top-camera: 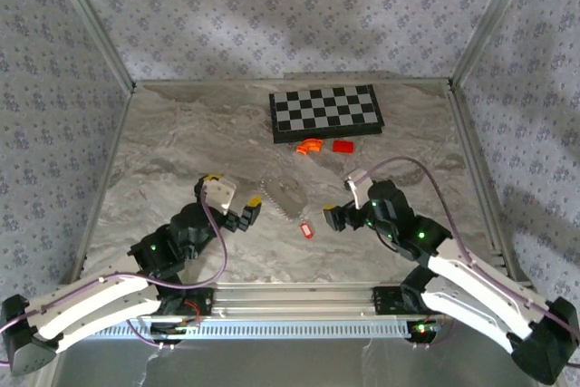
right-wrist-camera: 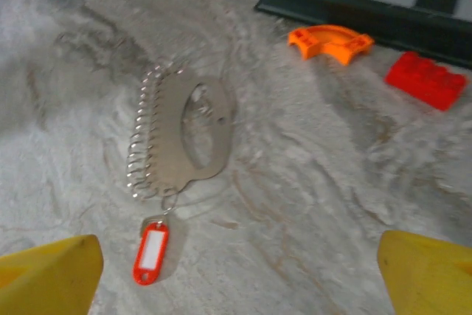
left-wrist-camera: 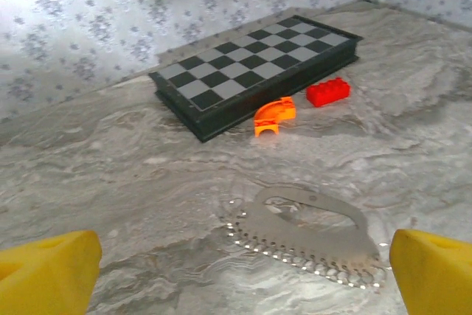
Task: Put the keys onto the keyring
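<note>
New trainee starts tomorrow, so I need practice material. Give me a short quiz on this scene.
1. True or false: the right hand grips the keys.
2. Is the left hand open or shut?
3. Which lies nearest the chessboard? A the keys; B the orange curved piece; C the left hand.
Key: 1 false, the keys lie loose on the table; 2 open; 3 B.

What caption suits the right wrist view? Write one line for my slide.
Open right gripper hovers over the red key, which lies at the near end of the silvery keyring.
</note>
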`<state>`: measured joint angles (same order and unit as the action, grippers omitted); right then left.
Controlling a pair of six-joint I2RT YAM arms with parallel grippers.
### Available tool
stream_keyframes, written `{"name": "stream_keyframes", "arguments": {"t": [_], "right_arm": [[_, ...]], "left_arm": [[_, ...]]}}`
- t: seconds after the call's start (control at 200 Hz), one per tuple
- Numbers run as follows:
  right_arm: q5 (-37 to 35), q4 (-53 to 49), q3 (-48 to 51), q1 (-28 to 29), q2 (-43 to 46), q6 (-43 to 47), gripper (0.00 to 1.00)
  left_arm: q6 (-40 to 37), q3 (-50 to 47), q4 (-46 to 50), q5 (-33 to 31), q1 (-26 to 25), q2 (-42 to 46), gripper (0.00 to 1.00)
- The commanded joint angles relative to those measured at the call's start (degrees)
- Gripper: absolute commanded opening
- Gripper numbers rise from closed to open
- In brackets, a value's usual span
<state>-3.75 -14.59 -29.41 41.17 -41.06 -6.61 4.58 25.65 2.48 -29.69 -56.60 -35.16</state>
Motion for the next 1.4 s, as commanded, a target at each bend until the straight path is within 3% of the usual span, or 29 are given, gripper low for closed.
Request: {"name": "stream_keyframes", "arguments": {"t": [0.0,0.235,0.43,0.77,1.129,1.394], "right_arm": [[-7.14,-1.72,1.16,-2.08,4.14,0.56,1.0],[-14.15,0.93,1.72,-8.96,7.42,-1.31,1.0],[-24.0,2.32,-0.52,-12.0,5.91,-0.34,1.0],[-33.57,9.09,5.42,-16.13,6.84,4.6,1.0],[-25.67,17.4,13.83,-25.74,4.97,3.02,1.0],[-24.51,24.55,18.95,-28.37,1.02,2.25,1.0]], "left_arm": [[0.66,2.14,1.94,-5.9,1.32,-1.29,1.0],[-5.26,-0.58,-1.02,-12.96,5.65,-2.28,0.99],[-4.74,-1.48,0.98,-12.72,14.47,-3.33,0.99],[-1.81,-6.52,-0.15,-13.02,25.88,-1.35,0.99],[-4.55,-14.22,-7.62,-5.21,33.29,1.17,0.99],[-5.11,-15.85,-10.56,-2.04,37.37,-0.32,0.99]]}}
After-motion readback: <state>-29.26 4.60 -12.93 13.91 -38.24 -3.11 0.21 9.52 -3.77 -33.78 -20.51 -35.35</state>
